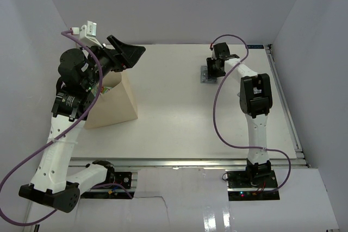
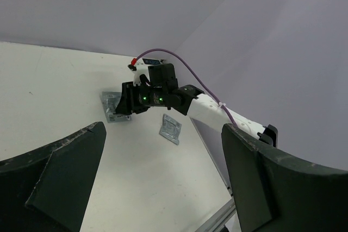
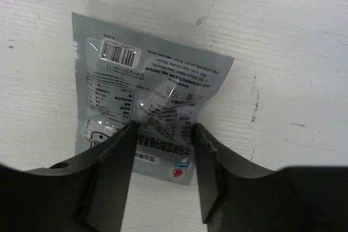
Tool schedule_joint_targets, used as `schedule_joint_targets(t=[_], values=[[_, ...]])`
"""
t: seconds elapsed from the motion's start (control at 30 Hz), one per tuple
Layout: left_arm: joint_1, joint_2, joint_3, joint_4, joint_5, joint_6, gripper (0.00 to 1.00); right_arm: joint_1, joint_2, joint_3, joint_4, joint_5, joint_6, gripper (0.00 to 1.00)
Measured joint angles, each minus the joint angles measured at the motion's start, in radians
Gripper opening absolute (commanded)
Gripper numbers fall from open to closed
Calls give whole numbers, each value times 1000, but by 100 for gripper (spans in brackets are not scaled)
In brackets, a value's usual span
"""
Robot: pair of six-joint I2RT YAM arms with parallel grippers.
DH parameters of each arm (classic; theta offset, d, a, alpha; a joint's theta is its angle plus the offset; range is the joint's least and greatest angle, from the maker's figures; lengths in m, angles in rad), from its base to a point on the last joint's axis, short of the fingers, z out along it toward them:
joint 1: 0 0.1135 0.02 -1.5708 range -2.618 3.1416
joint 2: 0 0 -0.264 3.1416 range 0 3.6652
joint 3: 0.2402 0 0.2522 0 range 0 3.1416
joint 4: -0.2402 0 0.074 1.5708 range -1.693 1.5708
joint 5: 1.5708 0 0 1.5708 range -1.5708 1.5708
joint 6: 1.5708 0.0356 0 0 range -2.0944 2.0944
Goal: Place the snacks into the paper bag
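The paper bag point(image 1: 117, 104) stands at the left of the table, its mouth under my left arm. My left gripper point(image 1: 132, 54) is open and empty, raised beside the bag's top and pointing across the table; its fingers frame the left wrist view point(image 2: 162, 150). A silver-grey packet point(image 3: 147, 88) lies flat on the table. My right gripper point(image 3: 165, 129) is down on it, fingertips on its lower half, the foil puckered between them. It also shows in the top view point(image 1: 205, 75) and the left wrist view point(image 2: 111, 107). A second silver-grey packet point(image 2: 170, 130) lies beside the right arm.
The right arm point(image 1: 254, 99) stretches along the right side of the table. White walls enclose the back and both sides. A metal rail point(image 1: 190, 162) runs along the near edge.
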Motion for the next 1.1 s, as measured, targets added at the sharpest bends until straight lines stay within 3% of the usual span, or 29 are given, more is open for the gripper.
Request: schedule_joint_targets(t=[0.17,0.33,0.73,1.1], values=[[0,0,0,0,0,-5,98,-12,-2,-4,3,-6,-2,33],[0,0,0,0,3,-7,98,-32,-3,-4,1,-71,-16,9],[0,-2,0,8,11,-6,98,-71,-36,-60,-3,-287,-32,8],[0,-4,6,21,11,-2,98,-106,-211,-156,85,-563,-18,8]])
